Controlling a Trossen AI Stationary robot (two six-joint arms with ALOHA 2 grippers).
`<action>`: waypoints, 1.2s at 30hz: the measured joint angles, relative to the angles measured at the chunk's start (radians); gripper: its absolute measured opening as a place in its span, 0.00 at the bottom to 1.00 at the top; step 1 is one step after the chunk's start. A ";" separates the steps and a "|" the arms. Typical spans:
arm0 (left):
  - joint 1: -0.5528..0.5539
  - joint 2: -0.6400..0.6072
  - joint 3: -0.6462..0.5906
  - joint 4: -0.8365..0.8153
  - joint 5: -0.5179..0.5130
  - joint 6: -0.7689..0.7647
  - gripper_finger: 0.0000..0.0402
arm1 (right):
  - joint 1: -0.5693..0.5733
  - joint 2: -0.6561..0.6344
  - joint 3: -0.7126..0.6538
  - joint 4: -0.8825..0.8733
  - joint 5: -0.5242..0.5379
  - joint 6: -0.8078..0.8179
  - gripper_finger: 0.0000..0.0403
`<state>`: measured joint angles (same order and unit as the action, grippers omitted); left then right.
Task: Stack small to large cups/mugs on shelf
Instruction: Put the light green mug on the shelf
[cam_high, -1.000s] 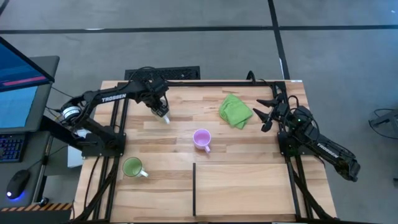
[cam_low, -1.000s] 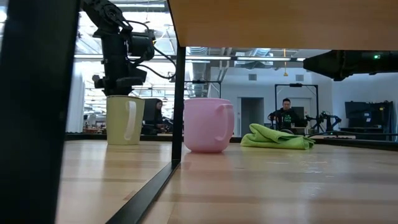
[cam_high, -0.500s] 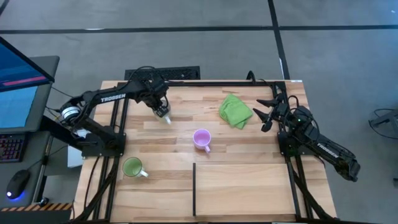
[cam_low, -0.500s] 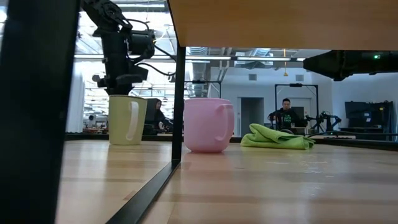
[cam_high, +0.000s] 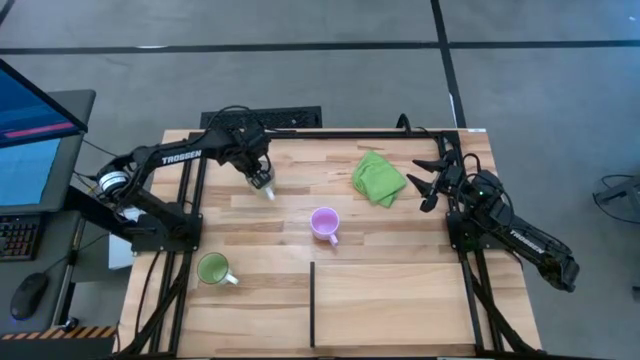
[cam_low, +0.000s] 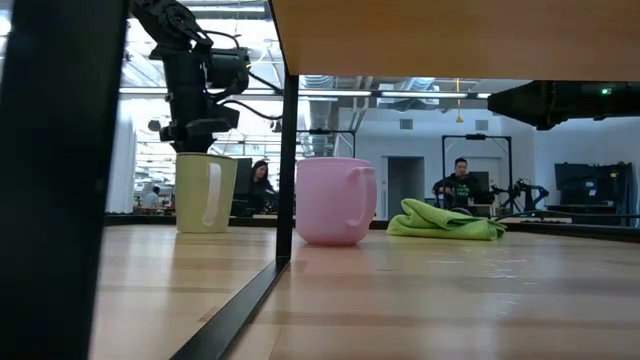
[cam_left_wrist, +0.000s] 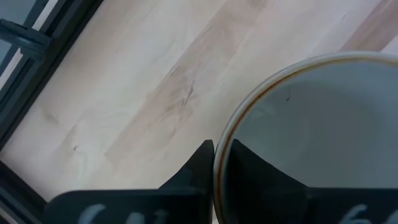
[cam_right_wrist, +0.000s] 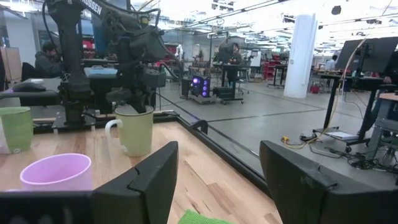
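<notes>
A cream mug (cam_high: 267, 190) stands upright at the far left of the table, with my left gripper (cam_high: 261, 180) shut on its rim from above. It also shows in the low view (cam_low: 206, 193) and the right wrist view (cam_right_wrist: 135, 129). A light purple mug (cam_high: 324, 222) stands on its base mid-table. A green mug (cam_high: 212, 268) stands at the near left. The shelf (cam_high: 400, 305) is a board raised above the near right part of the tabletop, bounded by a thin black strip (cam_high: 312, 300). My right gripper (cam_high: 432, 185) is open and empty at the far right. My left gripper holds the cream mug by its rim (cam_left_wrist: 219, 163), with one finger (cam_left_wrist: 198, 163) outside the wall and one (cam_left_wrist: 252, 160) inside. The fingers point down from above. The mug hangs or stands upright; whether its base touches the table, I cannot tell.
A crumpled green cloth (cam_high: 378, 177) lies at the far right, close to my right gripper. Black frame rails run along the table's left, far and right edges. A dark post (cam_low: 288, 160) stands near the low camera. People sit at desks in the room beyond.
My left gripper has closed on the cream mug, keeping it upright. My right arm has kept still.
</notes>
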<state>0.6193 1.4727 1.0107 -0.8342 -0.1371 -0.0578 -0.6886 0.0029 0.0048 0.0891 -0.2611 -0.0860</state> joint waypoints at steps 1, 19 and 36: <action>0.000 0.000 0.000 0.001 0.000 0.002 0.04 | 0.000 0.000 0.000 0.000 0.000 0.000 0.62; 0.000 0.003 -0.003 0.060 0.052 0.040 0.03 | 0.000 0.000 0.000 0.000 0.000 0.000 0.62; -0.063 0.005 0.239 0.099 0.151 0.080 0.03 | 0.000 0.000 0.000 0.000 0.000 0.000 0.62</action>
<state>0.5559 1.4781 1.2494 -0.7356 0.0138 0.0222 -0.6884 0.0025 0.0051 0.0895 -0.2611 -0.0864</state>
